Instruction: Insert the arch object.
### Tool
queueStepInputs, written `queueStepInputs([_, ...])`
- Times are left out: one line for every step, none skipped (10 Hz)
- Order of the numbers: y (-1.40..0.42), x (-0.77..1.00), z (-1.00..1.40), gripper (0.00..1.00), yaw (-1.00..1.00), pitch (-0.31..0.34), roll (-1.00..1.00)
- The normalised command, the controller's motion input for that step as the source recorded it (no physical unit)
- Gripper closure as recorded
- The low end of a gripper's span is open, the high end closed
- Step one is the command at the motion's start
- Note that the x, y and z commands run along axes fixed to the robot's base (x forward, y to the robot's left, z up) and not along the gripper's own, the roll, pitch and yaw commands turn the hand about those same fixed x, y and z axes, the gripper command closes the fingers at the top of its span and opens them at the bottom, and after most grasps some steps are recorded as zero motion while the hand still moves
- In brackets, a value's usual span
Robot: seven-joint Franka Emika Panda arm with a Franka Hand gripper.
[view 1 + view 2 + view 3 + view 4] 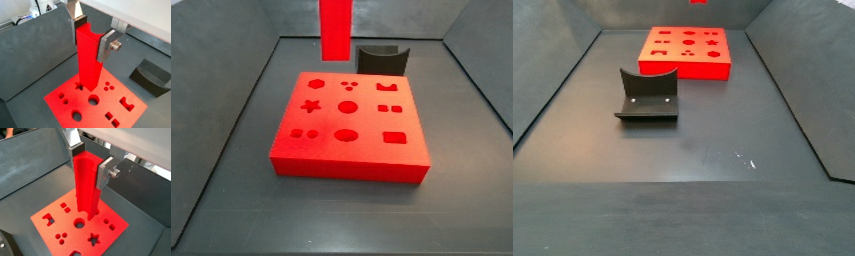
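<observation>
**Red bar clamped and hanging over the board**

The largest thing I see is the grey bin floor (687,150), walled on all sides. On it sits the red board (352,125) with its shaped holes; in a side view it lies at about 12 o'clock from the dark fixture (648,95), close to it, while from the opposite side the fixture stands just behind the board's far edge (382,58).

Next in size is the arch object (88,57), the long slim red bar. It hangs upright, and in a side view I see only its lower part coming down from the top edge of the frame (334,30), its bottom end clear above the board near the far-left corner. In both wrist views its lower end points down at the holed face; I cannot tell whether it touches.

The gripper (90,163) is closed on the bar's upper end, one silver finger (107,173) pressed flat on each side, the opening only as wide as the bar itself. It is out of sight in both side views.
</observation>
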Motion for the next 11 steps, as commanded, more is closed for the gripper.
queueStepInputs([0.02,0.11,0.00,1.00,0.00,-0.003,-0.01])
queueStepInputs([0.20,0.29,-0.02,1.00,0.00,-0.031,0.00])
queueStepInputs([0.30,0.48,-0.07,1.00,0.00,-0.056,-0.01])
queueStepInputs([0.34,0.62,-0.06,1.00,0.00,-0.049,-0.02])
queueStepInputs([0.42,0.77,-0.06,1.00,0.00,-0.034,-0.05])
queueStepInputs([0.43,0.96,-0.05,1.00,0.00,-0.043,-0.05])
queueStepInputs([0.22,1.00,0.00,1.00,-0.04,0.000,0.06])
queueStepInputs([0.19,1.00,0.00,1.00,-0.08,0.000,0.11])
queueStepInputs([0.24,1.00,0.00,1.00,-0.10,0.000,0.07])
queueStepInputs([0.23,1.00,0.00,1.00,-0.11,0.000,0.05])
queueStepInputs([0.23,1.00,-0.01,1.00,-0.11,0.000,0.06])
